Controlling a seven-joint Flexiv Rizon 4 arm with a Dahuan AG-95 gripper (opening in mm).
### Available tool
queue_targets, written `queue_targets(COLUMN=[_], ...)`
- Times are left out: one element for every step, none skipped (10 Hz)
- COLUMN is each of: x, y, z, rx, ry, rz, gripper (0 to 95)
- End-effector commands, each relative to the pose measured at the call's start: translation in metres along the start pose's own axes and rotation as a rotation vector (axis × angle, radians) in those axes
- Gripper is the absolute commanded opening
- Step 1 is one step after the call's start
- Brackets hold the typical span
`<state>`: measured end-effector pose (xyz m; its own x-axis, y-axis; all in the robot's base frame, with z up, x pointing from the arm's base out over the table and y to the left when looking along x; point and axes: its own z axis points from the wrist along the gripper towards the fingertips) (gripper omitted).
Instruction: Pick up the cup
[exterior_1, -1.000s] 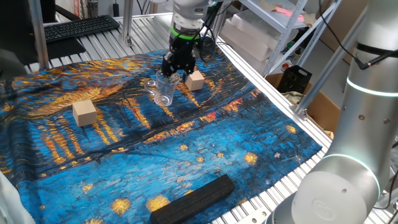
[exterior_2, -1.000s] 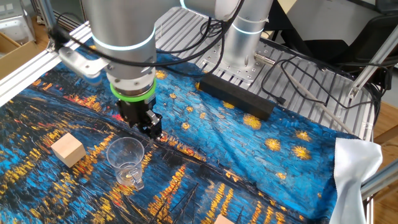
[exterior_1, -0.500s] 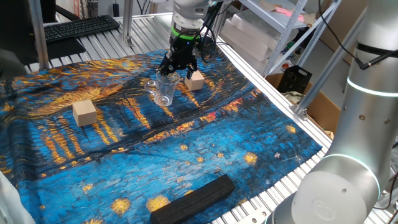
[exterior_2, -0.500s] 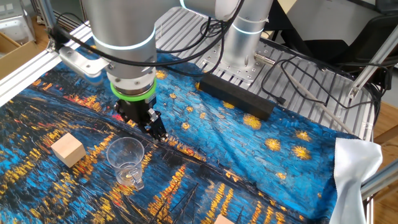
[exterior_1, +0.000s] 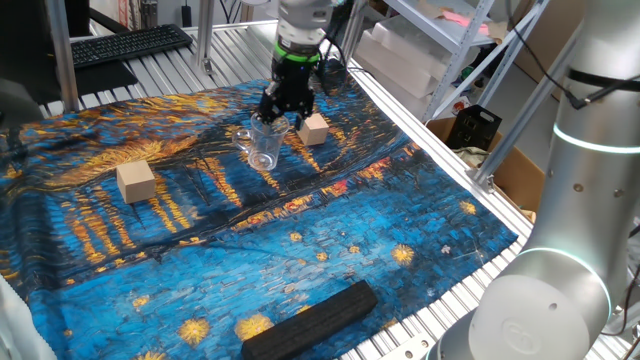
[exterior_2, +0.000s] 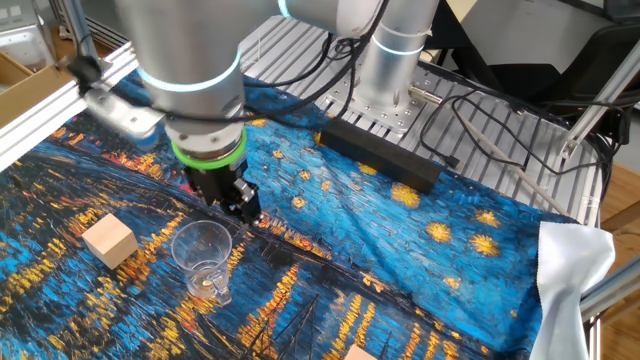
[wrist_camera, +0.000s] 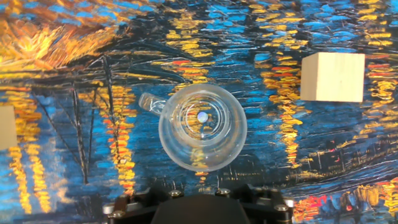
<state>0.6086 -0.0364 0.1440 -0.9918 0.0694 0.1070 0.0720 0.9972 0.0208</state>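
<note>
The cup (exterior_1: 264, 146) is a small clear mug with a side handle, standing upright on the blue and gold painted cloth (exterior_1: 300, 230). My gripper (exterior_1: 280, 110) hangs just above and slightly behind it, jaws spread and holding nothing. From the other side the gripper (exterior_2: 236, 200) is close over the cup (exterior_2: 203, 256), apart from its rim. In the hand view the cup (wrist_camera: 202, 127) is centred, handle to the upper left. Only the gripper's black body shows at the bottom edge there; the fingertips are out of view.
One tan wooden cube (exterior_1: 314, 128) sits right beside the cup, another (exterior_1: 135, 181) further left; both show in the hand view (wrist_camera: 332, 76) (wrist_camera: 6, 127). A black bar (exterior_1: 310, 318) lies at the cloth's near edge. A keyboard (exterior_1: 130, 43) is at the back.
The gripper has hardly moved over the cup. The cup and cubes have not moved.
</note>
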Motion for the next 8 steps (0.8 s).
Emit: queue_targets(x=[0.0018,0.0018,0.0018,0.0018,0.0018,0.0018,0.0018,0.0018], y=[-0.0005,-0.0005,-0.0005,-0.0005,-0.0005,-0.0005,-0.0005,-0.0005], z=[0.0001,0.0001,0.0001,0.0001,0.0001,0.0001,0.0001,0.0001], rx=[0.005,0.007,0.005,0.006,0.005,0.004,-0.001,-0.004], ry=[-0.012,-0.013,-0.016,-0.02,-0.032,-0.042,-0.045,-0.045], rz=[0.019,0.021,0.026,0.027,0.03,0.031,0.032,0.035], gripper=[76.0,76.0,76.0,76.0,76.0,76.0,76.0,76.0])
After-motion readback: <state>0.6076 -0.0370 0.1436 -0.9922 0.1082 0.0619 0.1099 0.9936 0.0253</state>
